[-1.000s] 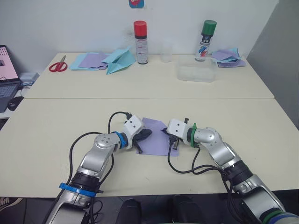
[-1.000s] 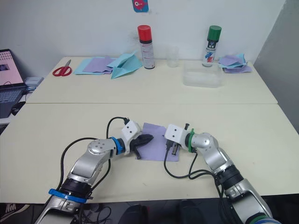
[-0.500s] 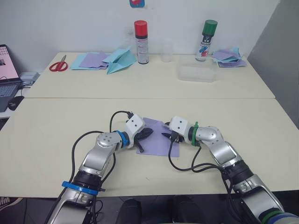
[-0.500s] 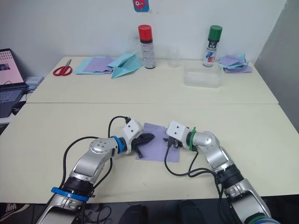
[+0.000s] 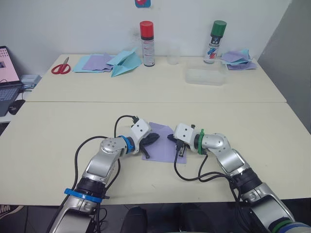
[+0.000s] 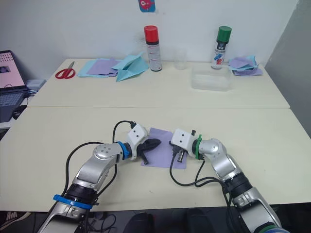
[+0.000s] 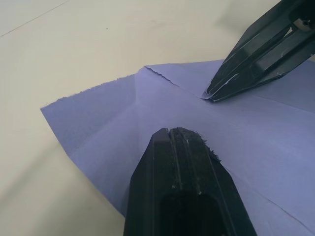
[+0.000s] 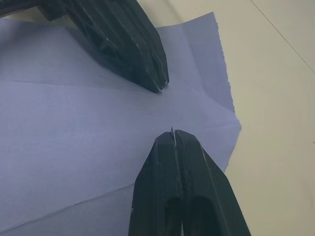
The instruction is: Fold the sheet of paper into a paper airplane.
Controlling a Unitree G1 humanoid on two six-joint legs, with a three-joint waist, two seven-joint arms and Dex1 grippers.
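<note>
Left eye view: thin pale lavender creased sheet of paper (image 5: 163, 146) lying flat near the front edge of the cream table (image 5: 58, 126), left gripper (image 5: 153, 139) on its left side, right gripper (image 5: 172, 139) on its right side. Left wrist view: left gripper's black fingers (image 7: 184, 182) pressed together on the sheet, with nothing between them, the right gripper's tip touching a crease beyond. Right wrist view: right gripper's fingers (image 8: 184, 187) likewise closed, tip on the paper, the left gripper's tip just opposite.

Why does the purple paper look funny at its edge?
One edge of the sheet of paper is rough and ragged, as if torn. The sheet has crease lines and one corner folded over. Both the left pincer and the right pincer are shut above it.
</note>
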